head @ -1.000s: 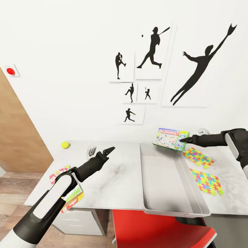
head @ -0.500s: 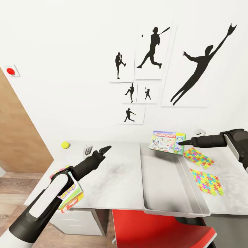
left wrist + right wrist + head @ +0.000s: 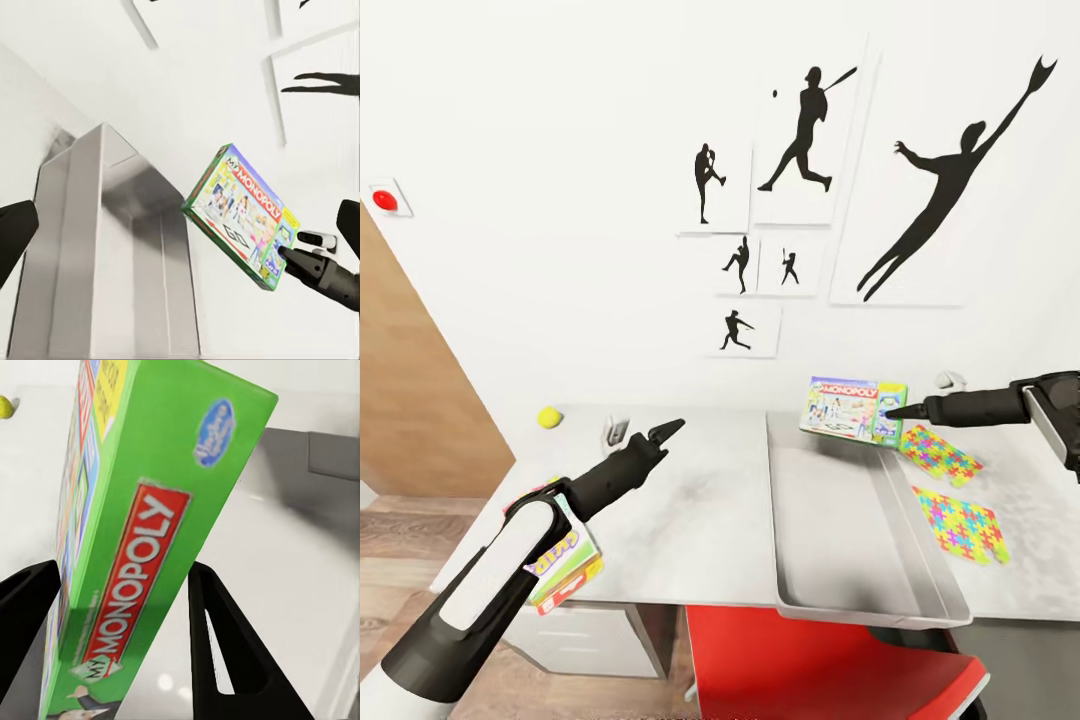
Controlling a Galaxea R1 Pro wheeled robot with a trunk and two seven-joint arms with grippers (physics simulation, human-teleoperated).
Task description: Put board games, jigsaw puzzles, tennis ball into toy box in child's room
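My right gripper (image 3: 895, 411) is shut on one edge of the white-green Monopoly board game (image 3: 844, 408), holding it tilted above the far end of the light grey toy box (image 3: 920, 560) on the table (image 3: 700, 500). In the right wrist view the box (image 3: 142, 555) sits between both fingers (image 3: 221, 652). The left wrist view looks at the toy box (image 3: 112, 247) and the Monopoly box (image 3: 240, 217). My left gripper (image 3: 665, 432) hovers open over the table's middle. The tennis ball (image 3: 549, 417) lies far left. Two jigsaw puzzles (image 3: 940, 452) (image 3: 960, 525) lie right of the toy box. A Skip-Bo board game (image 3: 565, 560) lies under my left arm.
A red chair (image 3: 830, 660) stands in front of the table under the toy box. A small white object (image 3: 618, 430) sits on the table beyond my left gripper. A wooden door (image 3: 410, 400) is at the left, and framed baseball silhouettes (image 3: 800, 140) hang on the wall.
The Monopoly box has turned its printed face more towards the camera and shifted slightly left over the toy box. My left gripper has drawn back a little. The view has shifted slightly.
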